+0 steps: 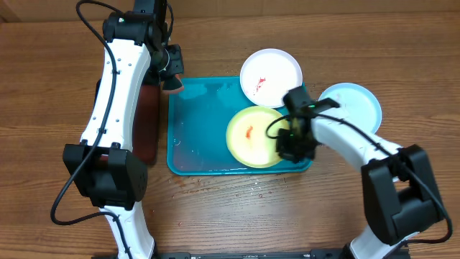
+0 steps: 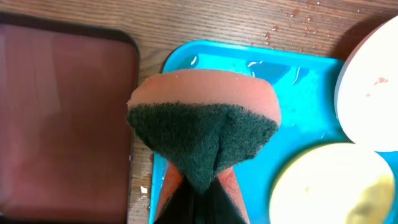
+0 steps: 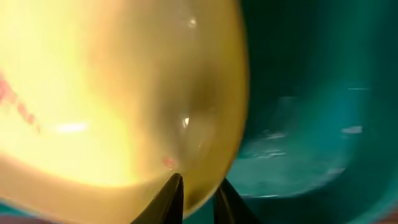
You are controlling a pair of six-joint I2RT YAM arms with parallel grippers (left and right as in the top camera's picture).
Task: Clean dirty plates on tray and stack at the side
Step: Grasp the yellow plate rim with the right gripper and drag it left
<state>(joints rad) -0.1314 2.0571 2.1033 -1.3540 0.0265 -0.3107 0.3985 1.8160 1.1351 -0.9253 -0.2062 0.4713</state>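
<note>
The yellow-green plate with a red smear lies on the turquoise tray at its right side. My right gripper is part open at this plate's right rim; the wrist view shows one finger above and one below the rim. The white plate with red smears rests on the tray's back right corner. The light blue plate lies on the table to the right of the tray. My left gripper is shut on a pink sponge with a green scrub face above the tray's back left corner.
A black tray with a dark red inside lies left of the turquoise tray, partly under my left arm. Water drops lie on the tray floor and on the wood near the front rim.
</note>
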